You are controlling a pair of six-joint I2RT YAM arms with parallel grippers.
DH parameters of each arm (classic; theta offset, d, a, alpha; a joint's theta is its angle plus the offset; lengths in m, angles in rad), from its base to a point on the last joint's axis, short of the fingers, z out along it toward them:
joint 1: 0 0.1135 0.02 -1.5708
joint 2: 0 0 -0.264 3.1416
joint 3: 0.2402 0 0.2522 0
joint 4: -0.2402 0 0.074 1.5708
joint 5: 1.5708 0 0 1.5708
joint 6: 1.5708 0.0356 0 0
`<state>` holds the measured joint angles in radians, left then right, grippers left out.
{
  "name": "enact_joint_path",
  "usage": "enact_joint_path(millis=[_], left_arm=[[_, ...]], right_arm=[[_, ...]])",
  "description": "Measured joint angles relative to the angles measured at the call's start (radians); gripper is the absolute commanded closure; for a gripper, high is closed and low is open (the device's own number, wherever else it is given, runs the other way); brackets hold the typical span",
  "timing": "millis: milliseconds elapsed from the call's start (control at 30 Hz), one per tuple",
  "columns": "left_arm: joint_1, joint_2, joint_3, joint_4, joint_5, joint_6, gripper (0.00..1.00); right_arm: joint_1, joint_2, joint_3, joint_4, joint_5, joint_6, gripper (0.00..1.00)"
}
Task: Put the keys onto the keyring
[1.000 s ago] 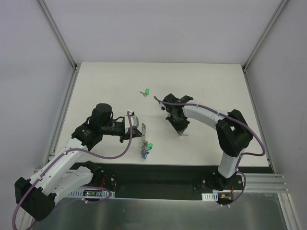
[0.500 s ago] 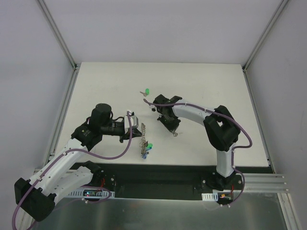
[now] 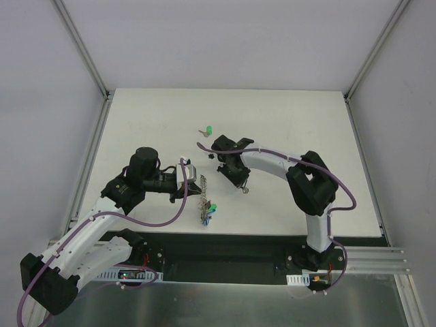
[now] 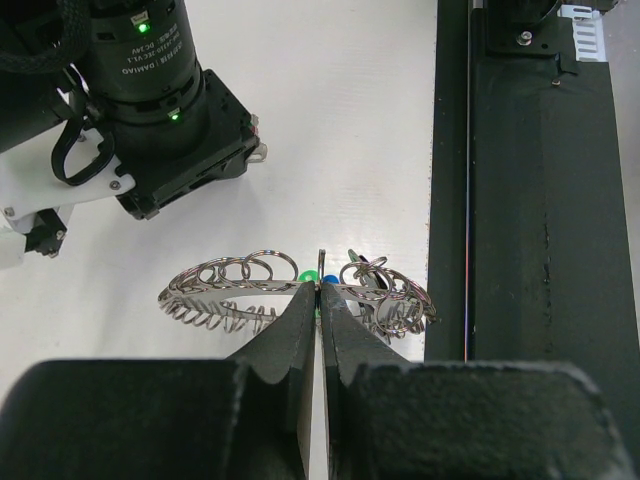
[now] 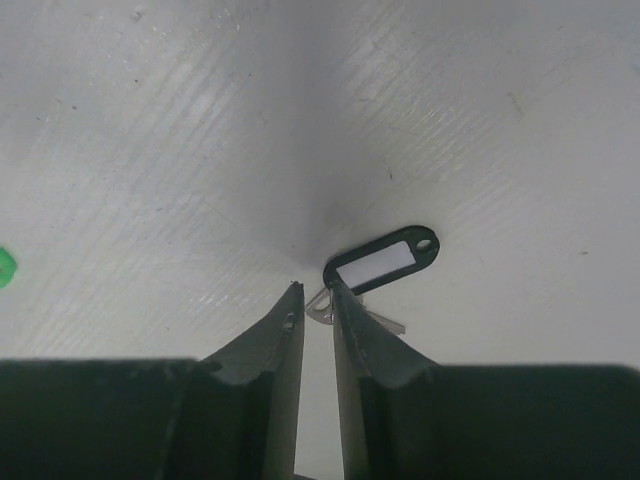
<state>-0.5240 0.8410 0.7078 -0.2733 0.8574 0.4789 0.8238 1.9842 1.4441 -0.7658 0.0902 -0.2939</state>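
Left gripper (image 3: 193,182) is clamping the keyring (image 3: 203,197) in the top view. Its jaws are closed on the rim, and the ring is hanging on edge above the table (image 3: 286,116), toward the near side. A green key head (image 3: 213,207) and a blue key head (image 3: 212,215) are showing at the ring's near end. Right gripper (image 3: 240,184) is pointing down at the table to the right of the ring, well apart from it. A black key (image 3: 245,190) is lying just at its tips. A loose green key (image 3: 208,130) is lying farther back, apart from both grippers.

Left wrist view: left gripper (image 4: 319,292) is pinching the keyring (image 4: 225,290) with its fingers pressed together, no gap showing. The ring is reading edge-on as a grey metal band, with small wire loops bristling on both sides of the pinch. Green key head (image 4: 308,277) and blue key head (image 4: 330,294) are peeking out right at the fingertips.

Right wrist view: right gripper (image 5: 312,300) is standing narrowly parted — a slim gap between the fingers. Black key (image 5: 381,261) is lying flat on the table (image 5: 150,120). Its black plastic head is carrying a white label and a small hole, and is angling up to the right of the tips. Its metal part is sitting at the gap between the fingertips — whether the fingers are touching it, cannot tell.
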Motion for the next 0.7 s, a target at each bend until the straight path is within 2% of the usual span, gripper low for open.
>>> enact_joint_path(millis=[167, 300, 467, 700], left_arm=[[0.000, 0.000, 0.000, 0.000, 0.000, 0.000, 1.00], [0.000, 0.000, 0.000, 0.000, 0.000, 0.000, 1.00], [0.000, 0.000, 0.000, 0.000, 0.000, 0.000, 1.00], [0.000, 0.000, 0.000, 0.000, 0.000, 0.000, 1.00]], right_arm=[[0.004, -0.118, -0.102, 0.103, 0.003, 0.000, 0.75], [0.004, -0.315, -0.270, 0.236, 0.004, 0.001, 0.75], [0.003, -0.505, -0.532, 0.503, 0.011, 0.010, 0.75], [0.000, -0.568, -0.844, 0.844, 0.033, 0.050, 0.75]])
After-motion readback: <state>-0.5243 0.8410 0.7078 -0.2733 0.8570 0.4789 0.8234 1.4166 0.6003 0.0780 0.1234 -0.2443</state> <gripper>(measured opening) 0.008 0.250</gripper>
